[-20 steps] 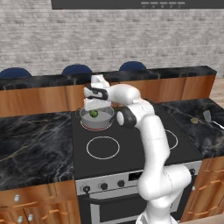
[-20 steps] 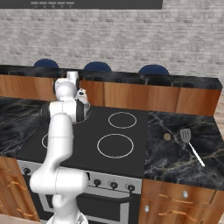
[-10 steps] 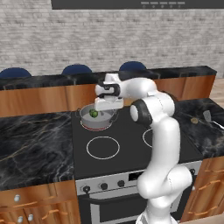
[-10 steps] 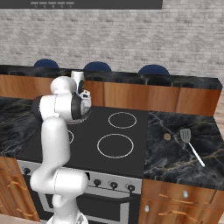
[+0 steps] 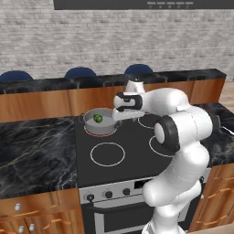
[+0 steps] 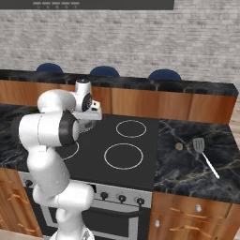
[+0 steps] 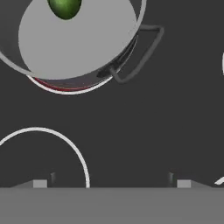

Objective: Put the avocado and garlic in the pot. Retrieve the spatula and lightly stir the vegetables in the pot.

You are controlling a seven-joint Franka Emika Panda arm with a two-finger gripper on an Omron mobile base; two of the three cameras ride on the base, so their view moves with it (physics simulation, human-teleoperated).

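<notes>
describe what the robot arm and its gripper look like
The arm is glossy white, built of thick rounded segments with dark grey to black bands at the joints. No cables or markings show. The hand is a white block with a dark ring at the wrist. The gripper has two small grey finger tips.

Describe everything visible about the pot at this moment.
The pot is short, wide and grey, metal by its look, with a grey inside and a thin loop handle at its side, seen in the hand view. It stands upright on the stove's back left burner, over a red-glowing ring. The avocado lies inside near the wall. The gripper hangs beside its rim, apparently not touching it.
</notes>
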